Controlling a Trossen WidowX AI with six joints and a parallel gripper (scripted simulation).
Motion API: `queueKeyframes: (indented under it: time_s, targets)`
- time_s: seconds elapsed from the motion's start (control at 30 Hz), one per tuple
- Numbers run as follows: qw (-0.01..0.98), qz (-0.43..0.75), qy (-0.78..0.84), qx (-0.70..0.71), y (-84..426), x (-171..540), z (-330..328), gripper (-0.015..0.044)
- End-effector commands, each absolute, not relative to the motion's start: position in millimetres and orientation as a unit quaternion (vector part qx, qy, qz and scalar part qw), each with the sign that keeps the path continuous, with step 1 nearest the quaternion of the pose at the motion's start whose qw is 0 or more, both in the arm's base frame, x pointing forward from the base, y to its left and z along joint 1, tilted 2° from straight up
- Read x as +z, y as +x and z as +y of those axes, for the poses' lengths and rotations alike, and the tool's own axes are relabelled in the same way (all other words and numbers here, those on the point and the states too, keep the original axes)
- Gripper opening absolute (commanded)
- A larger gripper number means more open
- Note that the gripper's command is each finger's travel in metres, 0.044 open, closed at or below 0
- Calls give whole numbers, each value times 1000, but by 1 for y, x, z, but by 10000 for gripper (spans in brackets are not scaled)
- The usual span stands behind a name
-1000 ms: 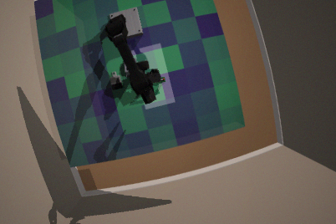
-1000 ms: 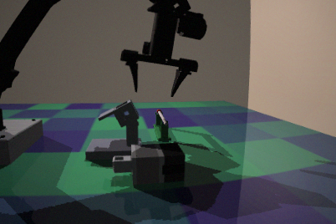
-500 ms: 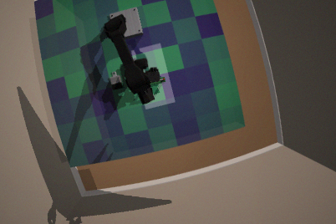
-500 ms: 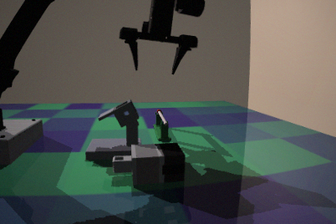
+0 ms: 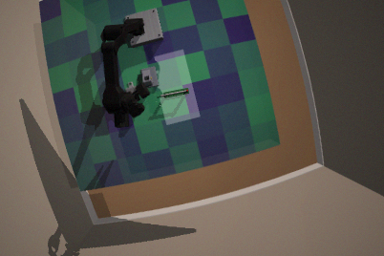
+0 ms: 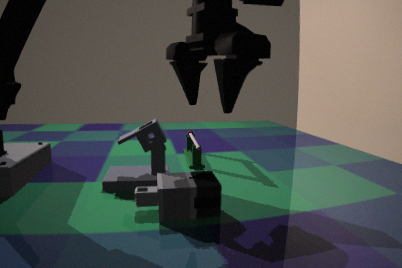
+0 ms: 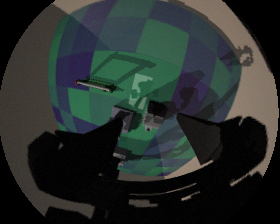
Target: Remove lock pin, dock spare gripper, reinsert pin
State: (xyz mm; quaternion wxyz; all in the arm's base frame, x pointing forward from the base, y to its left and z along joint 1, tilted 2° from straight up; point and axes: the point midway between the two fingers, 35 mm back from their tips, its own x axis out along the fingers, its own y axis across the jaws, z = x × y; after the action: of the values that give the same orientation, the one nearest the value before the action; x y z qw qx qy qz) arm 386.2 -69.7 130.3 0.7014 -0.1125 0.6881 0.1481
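The slim pin has a red end and lies along a narrow dark green holder, apart from the mount. The grey mount has a flat base, a post and a tilted head; its socket hole looks clear in the exterior view. The spare gripper, a grey block with a black end and a small spigot, lies beside the mount, undocked. My gripper is open and empty, high above the spare gripper and touching nothing. Its fingertips are unclear in the top view.
The arm's grey base plate stands on the checkered mat beyond the mount. A pale rectangle marks the mat around the pin. The tilted head of the mount stands up beside the spare gripper. Arm shadows fall across the mat.
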Motion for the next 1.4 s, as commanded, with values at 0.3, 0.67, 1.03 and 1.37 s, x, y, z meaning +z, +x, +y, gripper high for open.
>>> queueKeyframes:
  time_s: [0.3,0.67,1.03,1.37]
  targets:
    - [716,698,4,7,376,118,-116,440]
    - [715,699,4,8,380,57,-109,440]
    - [715,699,5,8,381,42,-109,440]
    - [715,699,5,8,381,26,-109,440]
